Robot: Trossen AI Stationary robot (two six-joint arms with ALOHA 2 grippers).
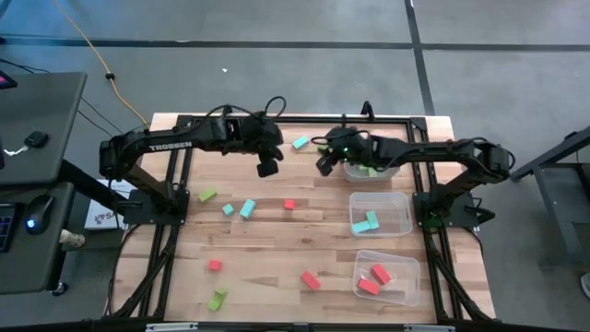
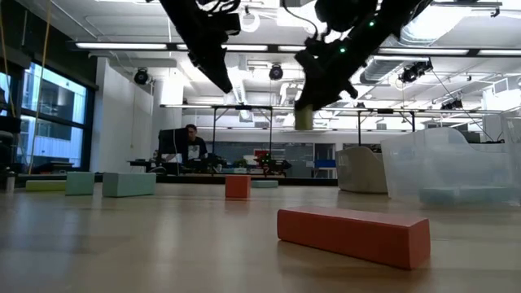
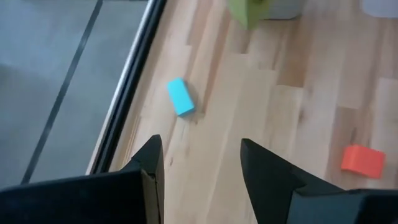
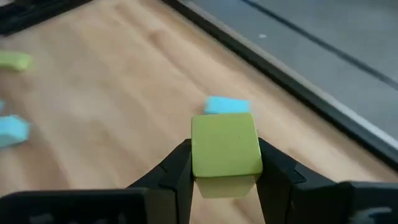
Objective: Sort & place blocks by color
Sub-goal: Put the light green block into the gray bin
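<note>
the right gripper (image 4: pixel 225 180) is clamped on a lime green cube (image 4: pixel 226 152), the cube seated between the two dark fingers (image 4: pixel 177 171) with its top face standing proud of them; in the high view this gripper (image 1: pixel 324 164) hangs above the table near the far edge, just beside the far bin (image 1: pixel 392 171), which already has green pieces in it; a light blue bar (image 1: pixel 300 143) lies on the wood close by, between the two grippers and near the far rail.

the left gripper (image 3: pixel 200 168) has its fingers apart and nothing between them; bare wood shows in the gap, and the same light blue bar (image 3: pixel 180 96) lies ahead of the tips, well clear of them; in the high view it (image 1: pixel 267 168) hovers over the far middle of the table, the left arm (image 1: pixel 166 143) reaching in from the left side with its elbow bent, the right arm (image 1: pixel 452 152) reaching in from the right in a matching way.

the table's far edge (image 3: pixel 127 93) runs just beside the light blue bar, with grey floor beyond it; the middle bin (image 1: pixel 406 217) holds light blue blocks and the near bin (image 1: pixel 410 277) holds red-orange blocks, both along the right side; loose blocks lie scattered on the left and centre: a green one (image 1: pixel 206 195), two light blue ones (image 1: pixel 241 208), a small red-orange cube (image 1: pixel 289 204), another red-orange one (image 1: pixel 215 266), a red-orange bar (image 1: pixel 310 279) and a green pair (image 1: pixel 218 299) by the near edge; open wood lies between them.
</note>
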